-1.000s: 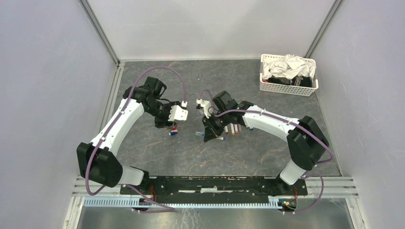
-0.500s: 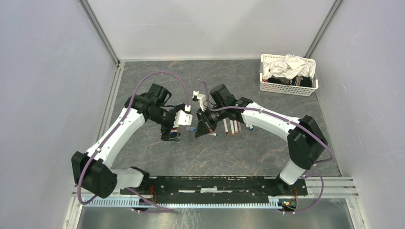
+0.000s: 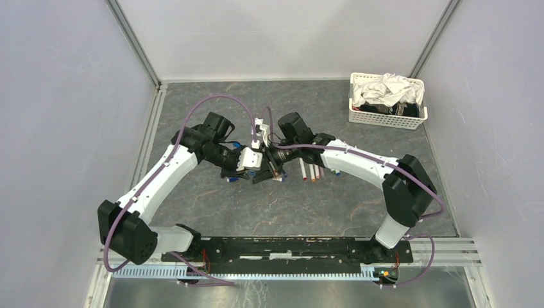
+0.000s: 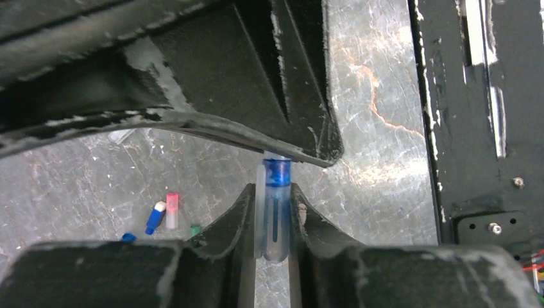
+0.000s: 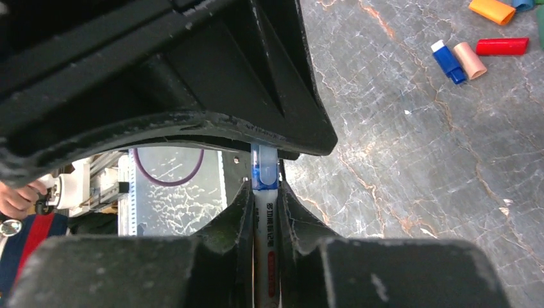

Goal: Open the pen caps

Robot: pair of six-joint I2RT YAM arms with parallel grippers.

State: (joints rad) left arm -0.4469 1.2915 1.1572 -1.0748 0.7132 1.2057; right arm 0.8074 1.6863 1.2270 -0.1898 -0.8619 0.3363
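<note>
In the top view my two grippers meet nose to nose at mid-table, the left gripper [image 3: 251,173] facing the right gripper [image 3: 269,170]. The left gripper [image 4: 274,192] is shut on a translucent blue pen cap [image 4: 276,215]. This cap sits on the end of a pen [image 5: 265,224] with a white printed barrel, and my right gripper [image 5: 264,186] is shut on that barrel. The capped blue end [image 5: 263,170] pokes out past the right fingertips into the left jaws. Three more pens [image 3: 312,171] lie side by side just right of the grippers.
Loose caps lie on the marbled table: blue [image 4: 154,217], pink [image 4: 172,210] and green [image 4: 195,228] near the left gripper. Orange [image 5: 491,9], red [image 5: 502,46] and blue [image 5: 448,61] ones show in the right wrist view. A white mesh basket [image 3: 387,119] of cloth stands back right.
Both arms swung inward until the grippers met. The left gripper opened wide, then shut on the blue cap of the pen that the right gripper carries.
</note>
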